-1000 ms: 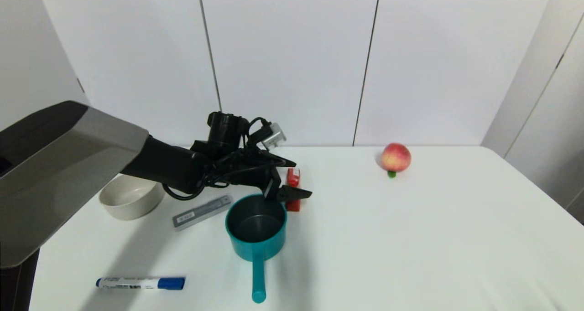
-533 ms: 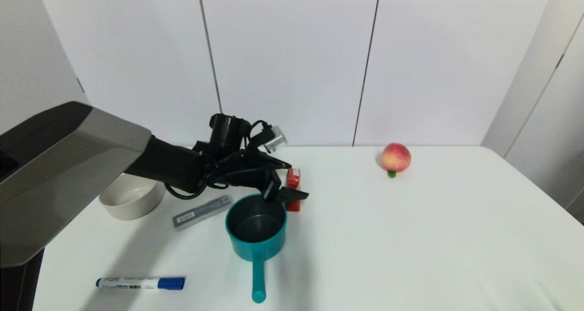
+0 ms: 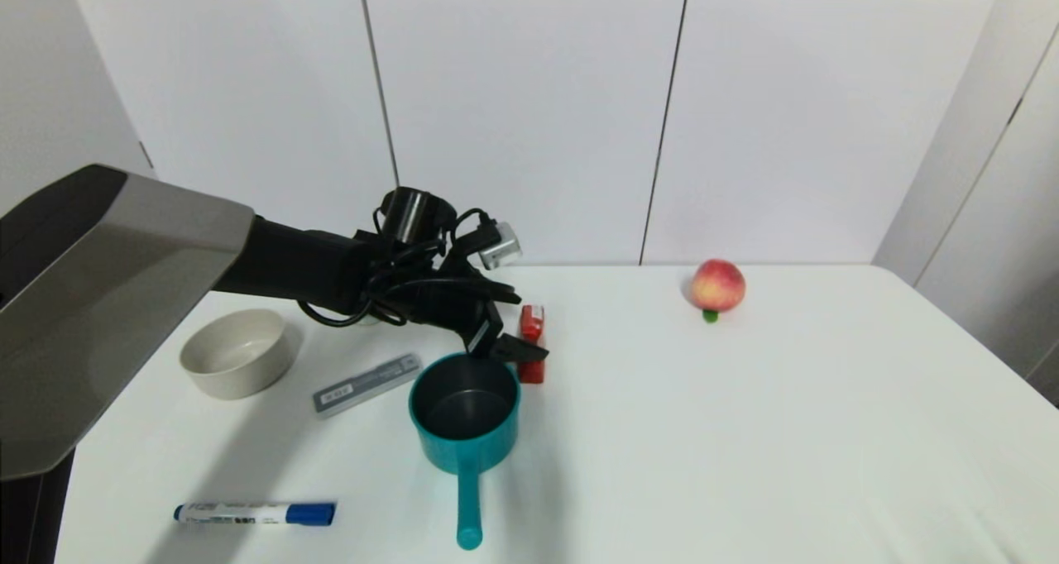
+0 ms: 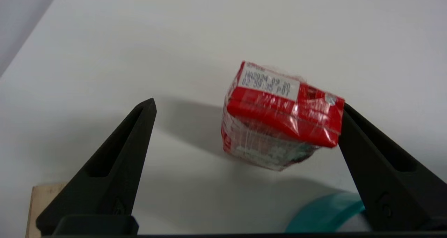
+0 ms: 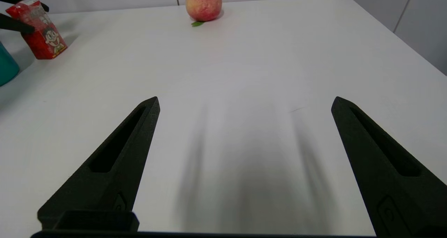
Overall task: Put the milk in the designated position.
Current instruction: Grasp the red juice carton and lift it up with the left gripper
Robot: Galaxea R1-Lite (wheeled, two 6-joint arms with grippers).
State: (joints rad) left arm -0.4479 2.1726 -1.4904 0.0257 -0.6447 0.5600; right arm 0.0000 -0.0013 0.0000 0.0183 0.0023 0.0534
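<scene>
The milk (image 3: 531,345) is a small red carton standing on the white table just behind the teal pot (image 3: 465,415). My left gripper (image 3: 529,326) reaches in from the left and is open, one finger on each side of the carton's top. In the left wrist view the milk (image 4: 279,116) sits between the fingers, close against one finger (image 4: 377,168) and well apart from the other. My right gripper (image 5: 244,102) is open over bare table, with the milk (image 5: 38,30) far off.
A cream bowl (image 3: 237,364), a grey bar (image 3: 366,384) and a blue marker (image 3: 255,513) lie on the table's left part. A peach (image 3: 717,287) sits at the back right. The pot's handle (image 3: 469,506) points toward the front edge.
My left arm has shifted only slightly, uncovering more of the bowl. The fingers still straddle the milk, which has stayed in place.
</scene>
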